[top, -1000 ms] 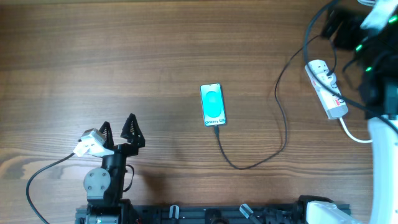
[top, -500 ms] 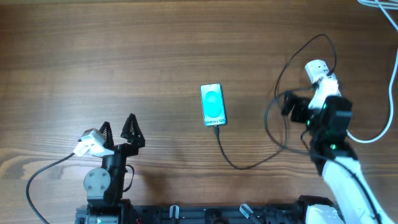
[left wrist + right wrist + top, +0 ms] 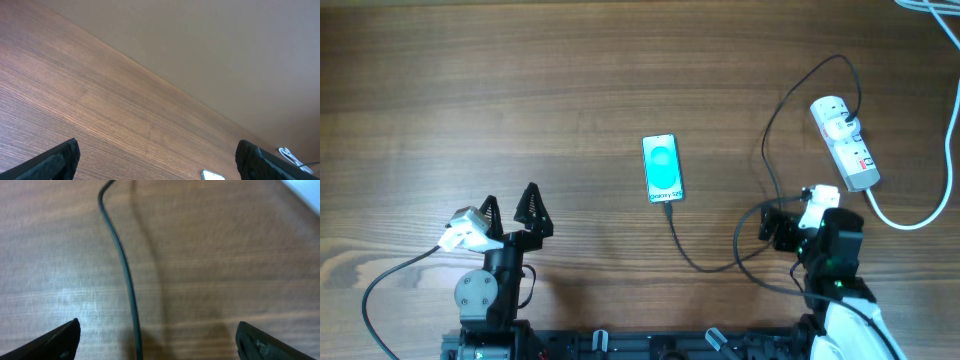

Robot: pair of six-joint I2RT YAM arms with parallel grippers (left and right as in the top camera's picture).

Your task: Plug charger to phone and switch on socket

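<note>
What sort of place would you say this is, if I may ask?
Likely a robotics test bench: two arms mounted at a brown wooden table, with a turquoise-screened smartphone and a white power strip.

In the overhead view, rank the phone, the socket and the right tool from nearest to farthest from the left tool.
From the left tool:
1. phone, mid-table, on its right side.
2. right tool, lower right, beyond the phone.
3. socket, far upper right of the table.
</note>
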